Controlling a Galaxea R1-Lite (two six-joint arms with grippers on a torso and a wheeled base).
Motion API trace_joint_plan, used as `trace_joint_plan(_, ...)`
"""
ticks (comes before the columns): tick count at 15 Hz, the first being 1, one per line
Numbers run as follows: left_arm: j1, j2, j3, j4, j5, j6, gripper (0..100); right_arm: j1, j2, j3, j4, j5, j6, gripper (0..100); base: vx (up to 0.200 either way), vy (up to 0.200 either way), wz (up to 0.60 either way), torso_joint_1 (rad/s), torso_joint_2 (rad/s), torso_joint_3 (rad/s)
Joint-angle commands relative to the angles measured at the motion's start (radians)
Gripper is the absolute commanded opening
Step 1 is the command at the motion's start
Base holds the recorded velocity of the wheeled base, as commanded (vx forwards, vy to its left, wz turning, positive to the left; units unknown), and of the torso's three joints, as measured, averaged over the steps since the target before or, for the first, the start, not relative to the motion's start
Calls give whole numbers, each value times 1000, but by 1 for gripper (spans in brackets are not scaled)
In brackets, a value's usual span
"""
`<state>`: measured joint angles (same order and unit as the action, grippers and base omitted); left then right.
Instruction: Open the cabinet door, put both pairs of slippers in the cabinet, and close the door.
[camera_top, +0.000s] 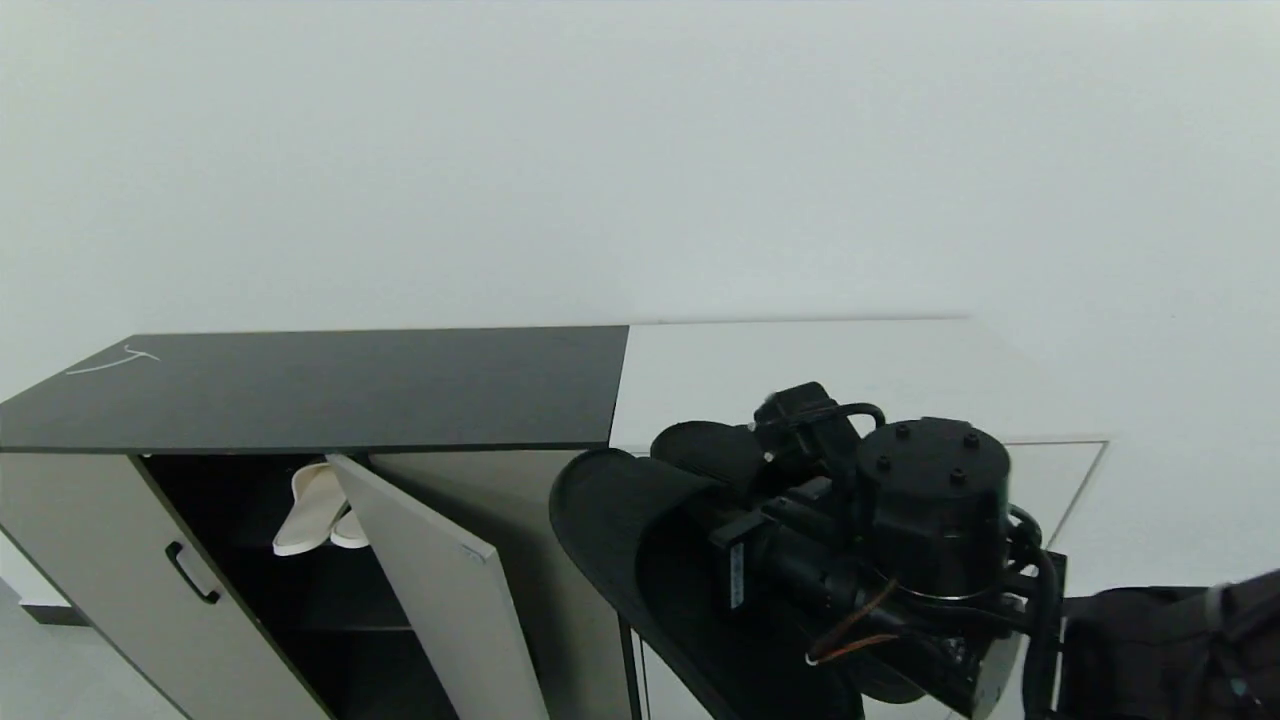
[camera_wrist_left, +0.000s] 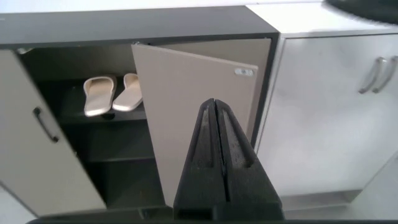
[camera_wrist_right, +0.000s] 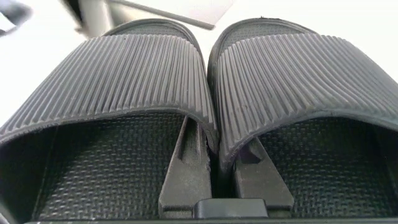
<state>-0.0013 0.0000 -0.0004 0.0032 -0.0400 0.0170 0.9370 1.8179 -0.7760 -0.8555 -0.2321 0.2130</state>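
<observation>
Right gripper (camera_wrist_right: 214, 149): jaws pinching the pair of black ribbed-strap rubber slippers (camera_top: 640, 520). One finger sits under each strap, clamping the two adjoining strap edges together. The pair is held in the air in front of the white cabinet section, off every surface.

Key relation: the open compartment of the black-topped, beige-fronted cabinet (camera_top: 300, 385) lies to our left of the held pair and lower. The swung-out beige door leaf (camera_top: 440, 590) stands between the two. The slippers' long axis runs out along the jaws, toes away from the wrist, so we judge they go in toe-first once past the door edge.

Left gripper (camera_wrist_left: 215, 109): jaws pressed together, holding nothing, facing that door leaf.

The pair of flat white slippers (camera_top: 315, 510) already sits side by side on the dark upper shelf (camera_wrist_left: 81, 119).

Materials: straps are soft and ridged, footbeds pebbled. The strap grip looks compliant, so we expect some sag.
</observation>
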Motion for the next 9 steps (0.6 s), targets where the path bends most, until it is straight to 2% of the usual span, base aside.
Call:
trace_joint_plan(1,1,2,0,0,0,0,0,22,-74,84,-45,5,-3,0,-200,0,0,-2,2,7)
trace_joint_plan(4,0,2,0,0,0,0,0,22,-84,96,-50,5,-1,0,0,0,0,0,0,0)
trace_joint_plan(6,1,2,0,0,-1,0,0,22,-103,121,-51,40,-1,0,0,200,0,-7,-2,9)
trace_joint_plan(9,0,2,-1,0,-1,0,0,22,-103,116,-63,37,0,0,0,200,0,7,2,-1)
